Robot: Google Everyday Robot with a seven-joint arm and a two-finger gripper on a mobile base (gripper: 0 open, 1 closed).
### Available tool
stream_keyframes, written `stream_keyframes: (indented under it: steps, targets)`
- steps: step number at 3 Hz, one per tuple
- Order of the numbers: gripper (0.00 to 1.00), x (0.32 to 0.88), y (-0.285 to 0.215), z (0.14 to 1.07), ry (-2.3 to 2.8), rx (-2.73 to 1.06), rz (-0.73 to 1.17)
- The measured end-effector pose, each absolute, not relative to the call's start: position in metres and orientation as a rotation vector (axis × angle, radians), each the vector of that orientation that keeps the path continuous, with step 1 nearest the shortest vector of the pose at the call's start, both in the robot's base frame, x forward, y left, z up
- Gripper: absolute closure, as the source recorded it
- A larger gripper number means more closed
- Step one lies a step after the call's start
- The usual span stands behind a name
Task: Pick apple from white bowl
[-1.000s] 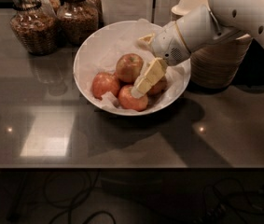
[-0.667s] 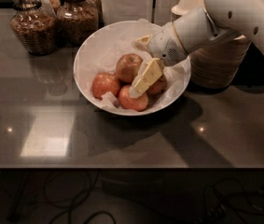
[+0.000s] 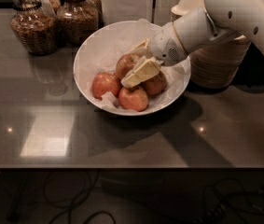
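gripper (image 3: 130, 68) among apples (image 3: 105, 84) in white bowl (image 3: 94, 45), jars (image 3: 78, 15) behind.

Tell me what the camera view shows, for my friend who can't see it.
A white robot arm has its gripper down in a white bowl holding four red apples. The bowl sits on a dark shiny table, with two glass jars behind it and a stack of beige paper bowls beside it.
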State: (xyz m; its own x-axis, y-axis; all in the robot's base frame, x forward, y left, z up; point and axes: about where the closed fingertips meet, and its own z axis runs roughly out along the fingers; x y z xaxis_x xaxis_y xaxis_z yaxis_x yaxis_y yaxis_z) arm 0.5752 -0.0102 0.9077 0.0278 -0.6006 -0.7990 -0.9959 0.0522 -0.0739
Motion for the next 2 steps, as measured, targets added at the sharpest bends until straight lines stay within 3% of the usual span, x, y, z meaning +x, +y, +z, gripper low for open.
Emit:
stream_keyframes:
  steps: [2]
  targets:
    - [0.89, 0.5746, -0.0096, 0.9082, 1.648, -1.627, 0.741]
